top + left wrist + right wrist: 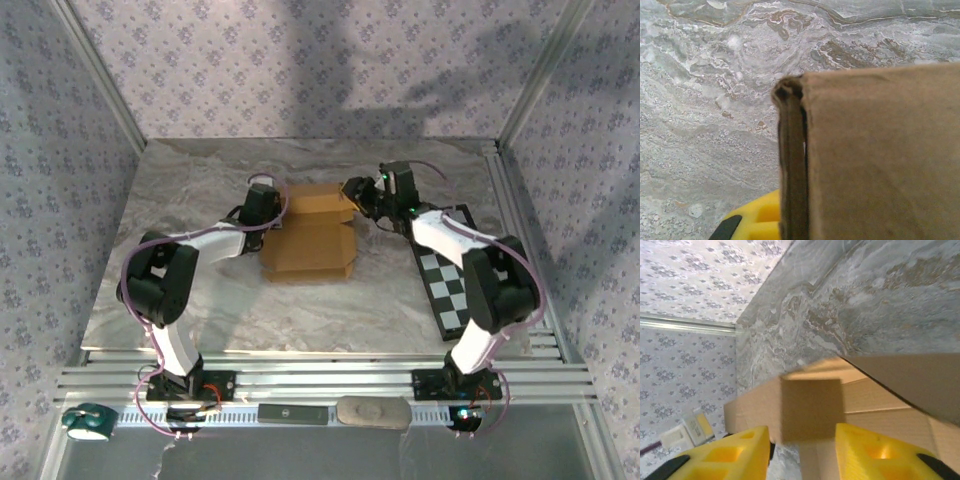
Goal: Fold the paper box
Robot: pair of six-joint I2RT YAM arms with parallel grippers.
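Paper box [310, 240], tan cardboard and partly folded, sits on the marbled tabletop [200, 190] between the two pincers, with a raised flap on its far part and a flatter panel toward the arm bases.

The left pincer [274, 218] is at the box's left side, just beside its far-left corner. In the left wrist view the box [880, 160] lies to the right of that pincer, very close to the lens. A doubled cardboard edge runs down the middle, and one yellow finger [757, 217] lies against its left side. The left pincer is closed together, clamped on that thin folded wall.

The right pincer [358, 195] is at the box's far-right corner. In the right wrist view its two yellow fingers [730, 455] stand apart, and a square flap of the box [810, 410] shows in the gap of the right pincer [801, 435], just ahead of the tips. Whether the pads touch the flap cannot be told.

A black-and-white checkered board [445, 285] lies flat on the tabletop behind the right pincer, under its arm and well apart from the box.
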